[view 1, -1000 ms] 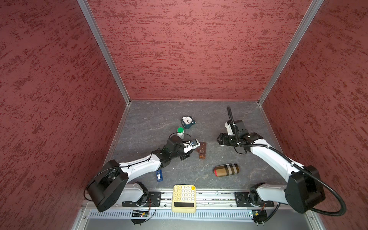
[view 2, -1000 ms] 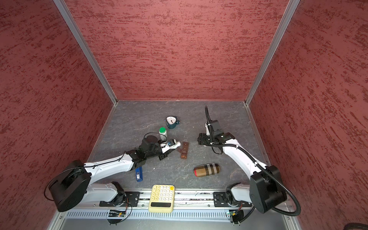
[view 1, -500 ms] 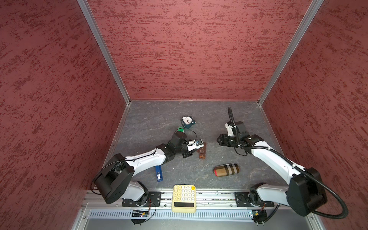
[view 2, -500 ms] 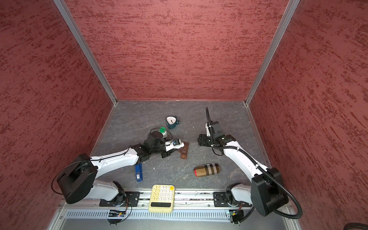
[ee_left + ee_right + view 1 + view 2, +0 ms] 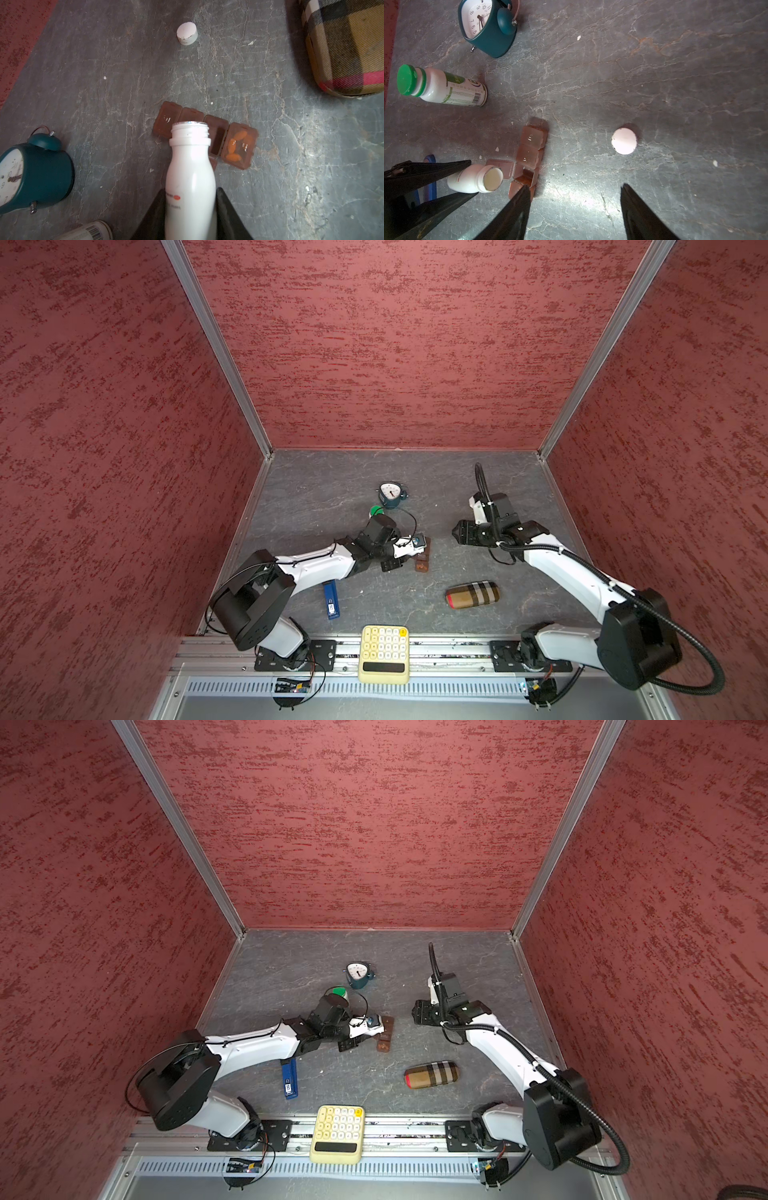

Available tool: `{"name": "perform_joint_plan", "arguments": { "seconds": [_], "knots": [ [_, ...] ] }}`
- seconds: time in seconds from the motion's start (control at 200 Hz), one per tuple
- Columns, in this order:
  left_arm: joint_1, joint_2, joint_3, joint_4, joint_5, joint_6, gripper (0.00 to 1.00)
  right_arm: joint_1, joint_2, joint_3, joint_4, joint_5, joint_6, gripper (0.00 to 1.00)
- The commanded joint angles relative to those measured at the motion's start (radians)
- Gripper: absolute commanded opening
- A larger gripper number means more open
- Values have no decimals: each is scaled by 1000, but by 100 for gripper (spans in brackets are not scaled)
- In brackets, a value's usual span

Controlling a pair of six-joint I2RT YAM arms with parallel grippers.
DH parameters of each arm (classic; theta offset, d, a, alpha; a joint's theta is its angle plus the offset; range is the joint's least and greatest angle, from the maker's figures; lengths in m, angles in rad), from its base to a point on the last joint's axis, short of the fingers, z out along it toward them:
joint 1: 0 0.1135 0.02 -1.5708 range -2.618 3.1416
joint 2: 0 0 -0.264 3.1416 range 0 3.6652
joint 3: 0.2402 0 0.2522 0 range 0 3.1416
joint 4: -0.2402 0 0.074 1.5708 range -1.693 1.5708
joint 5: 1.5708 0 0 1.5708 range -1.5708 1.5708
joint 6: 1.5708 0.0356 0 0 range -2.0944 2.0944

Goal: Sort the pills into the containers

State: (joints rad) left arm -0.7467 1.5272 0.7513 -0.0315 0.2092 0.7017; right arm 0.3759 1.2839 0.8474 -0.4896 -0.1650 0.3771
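One cell of pill organizer (image 5: 167,121) holds orange pills (image 5: 234,145); left gripper (image 5: 191,199) pinches uncapped pill bottle (image 5: 190,162) by open cell, right gripper (image 5: 574,187) spread; next prob. needs more tilt.

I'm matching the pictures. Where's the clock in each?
In a top view: alarm clock just beyond green-capped bottle.
In a top view: alarm clock, same.
Left wrist: alarm clock, partly cut off.
Right wrist: alarm clock near that bottle.
Shared landmark: the brown containers, in all four.

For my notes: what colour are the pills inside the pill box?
Orange; the pills show best in the left wrist view.
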Motion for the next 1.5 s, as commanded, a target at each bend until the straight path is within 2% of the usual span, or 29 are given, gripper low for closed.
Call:
{"name": "perform_joint_plan", "arguments": {
  "seconds": [0.0, 0.24, 0.456, 0.631, 0.987, 1.493],
  "knots": [
    [-6, 22, 26, -32, -20, 21, 0, 0, 10, -13, 31, -14, -12, 70],
    [-10, 38, 31, -55, -48, 36, 0, 0, 20, -18, 46, -63, -9, 68],
    [-22, 43, 35, -62, -64, 43, 0, 0, 45, -52, 89, -267, -27, 54],
    [-27, 41, 38, -69, -69, 45, 0, 1, 61, -87, 92, -372, -29, 49],
    [-43, 52, 54, -93, -85, 53, 0, 13, 55, -151, 120, -400, 0, 48],
    [-64, 88, 169, -262, -132, 85, 0, 26, 88, -173, 154, -390, 3, 47]
  ]
}}
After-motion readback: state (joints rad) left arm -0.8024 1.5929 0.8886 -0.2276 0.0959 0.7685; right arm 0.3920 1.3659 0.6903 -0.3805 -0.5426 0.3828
